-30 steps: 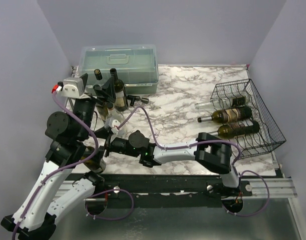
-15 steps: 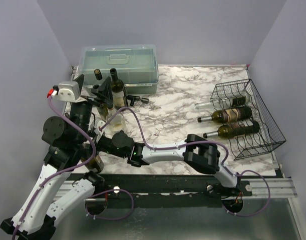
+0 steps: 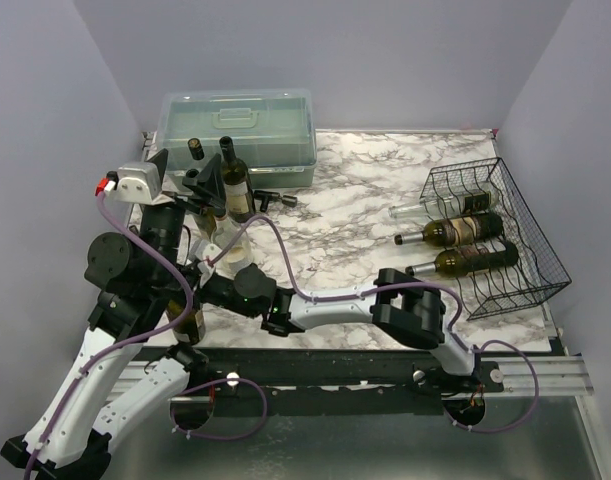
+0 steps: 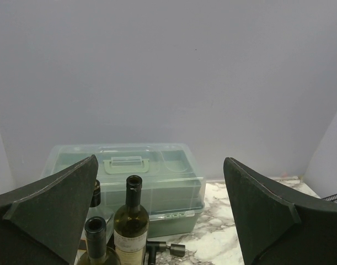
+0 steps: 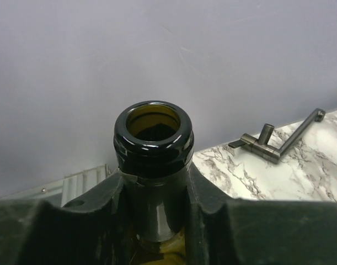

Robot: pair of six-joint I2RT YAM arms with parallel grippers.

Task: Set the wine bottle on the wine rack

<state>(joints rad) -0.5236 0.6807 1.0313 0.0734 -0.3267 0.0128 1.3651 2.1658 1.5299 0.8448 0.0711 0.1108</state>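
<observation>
L gripper (image 4: 160, 160) is spread wide w/ nothing held. Just beyond and below its fingers stand three upright bottles (image 4: 129, 221), close together. Behind them, further out from the L gripper, sits the grey-green plastic box (image 4: 157, 176), hard against the back wall. The left wall runs close along that gripper's outer side, so it has little room there.

R gripper (image 5: 154, 172) is clamped on the neck of the wine bottle (image 5: 153, 135), just under the lip. The glass is dark and the mouth is uncorked. The body is hidden below the fingers, so I can't tell its tilt. In the top view this grip sits by the desk (image 3: 365, 190) near-left edge, tucked against the L arm (image 3: 135, 270). The R arm (image 3: 335, 300) lies stretched along the near edge.

To the R gripper's right lies a small metal crank-shaped piece (image 5: 267, 141) on the marble, apart from the bottle. A wide stretch of marble runs on from there.

The wine rack (image 3: 535, 240) stands well apart from the R gripper, near the desk's right edge and right wall. It carries three lying bottles (image 3: 455, 230), necks toward the gripper. Its near-side waves show bare wire.
</observation>
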